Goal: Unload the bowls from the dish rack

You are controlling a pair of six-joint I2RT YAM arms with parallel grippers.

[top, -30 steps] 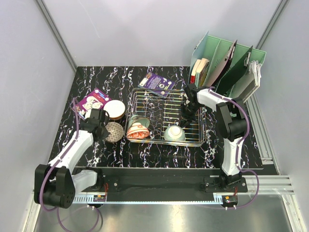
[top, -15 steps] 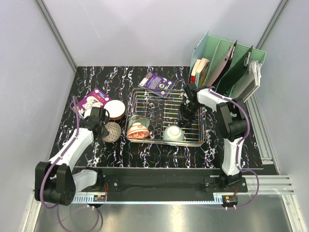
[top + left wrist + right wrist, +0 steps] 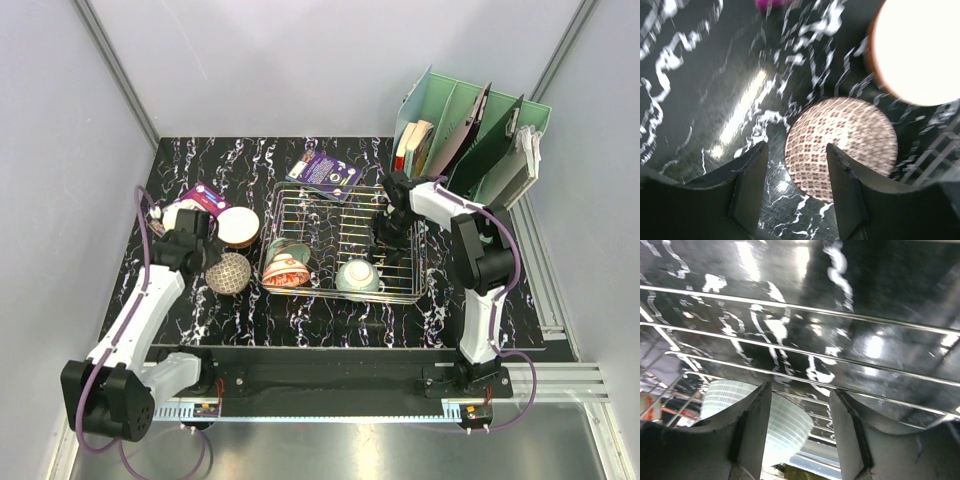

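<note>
The chrome wire dish rack stands mid-table. Inside it lie a red-pink floral bowl with another bowl behind it, and a pale celadon bowl, also in the right wrist view. On the table to its left sit an orange bowl with a cream inside and a grey patterned bowl, both in the left wrist view. My left gripper is open and empty just above the grey bowl. My right gripper is open and empty over the rack's right half, beside the celadon bowl.
A mint-green file organizer with books stands at the back right. A purple booklet lies behind the rack. A purple packet lies at the left, under my left arm. Grey walls enclose the table.
My left gripper has let go of the grey bowl on the table and risen back to the left. My right gripper has hardly moved.
</note>
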